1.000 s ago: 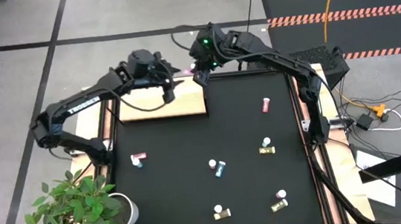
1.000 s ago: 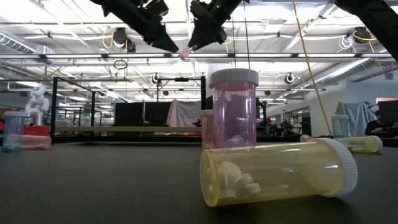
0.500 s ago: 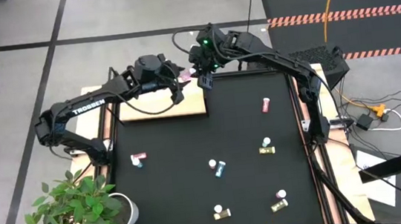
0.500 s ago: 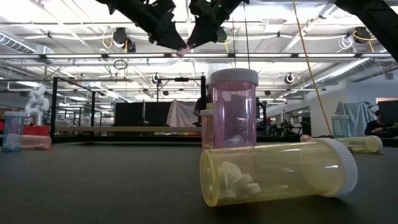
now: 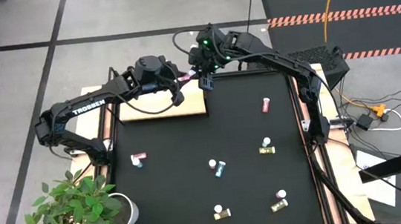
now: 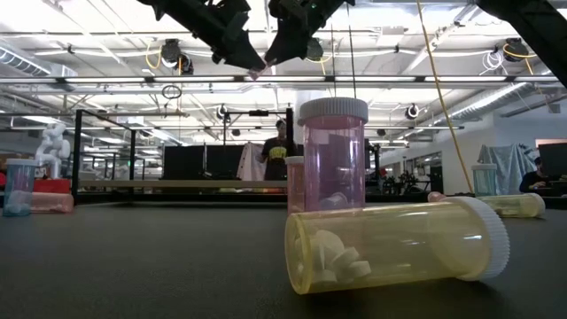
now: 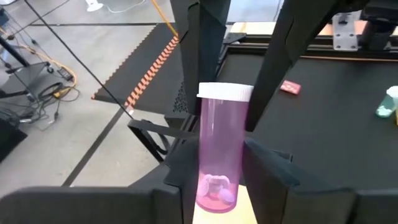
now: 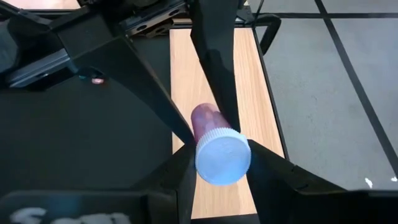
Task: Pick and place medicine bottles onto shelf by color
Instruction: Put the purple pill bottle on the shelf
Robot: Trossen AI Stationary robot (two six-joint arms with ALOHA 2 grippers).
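A pink medicine bottle [image 5: 190, 74] with a white cap [image 8: 222, 155] hangs in the air between both grippers, over the mat's far edge beside the pale wood shelf [image 5: 163, 107]. My left gripper [image 5: 183, 77] comes from the left and my right gripper [image 5: 198, 74] from the right; each is shut on one end. In the low view the bottle [image 6: 257, 73] shows as a small pink spot between the two tips. Other bottles lie on the black mat: pink ones [image 5: 265, 105] [image 5: 137, 159], a blue one [image 5: 219, 167], yellow ones [image 5: 265, 147] [image 5: 220, 212]. My left gripper pinches the pink bottle's bottom end [image 7: 214, 186] between its two fingers, one on each side of the body. It comes slanting down from the table's left, along the bottle. The bottle is lifted clear and points away from it, cap end far. My right gripper pinches the bottle at its white cap end [image 8: 222, 155], one finger [image 8: 264, 171] on each side. It comes from the table's right, slanting down, along the bottle's length. The bottle is clear of the table, with its pink body pointing toward the left gripper.
The shelf [image 8: 249, 74] lies flat under and left of the grippers. A potted plant [image 5: 77, 214] stands at the near left corner. In the low view, an upright pink bottle [image 6: 332, 159] and a lying yellow one [image 6: 394, 244] sit close to the camera. A person stands far behind.
My left gripper has moved toward the table's right, from over the shelf up to the right gripper, and its fingers now stand on the pink bottle's free end. The right gripper has kept the bottle nearly still in the air.
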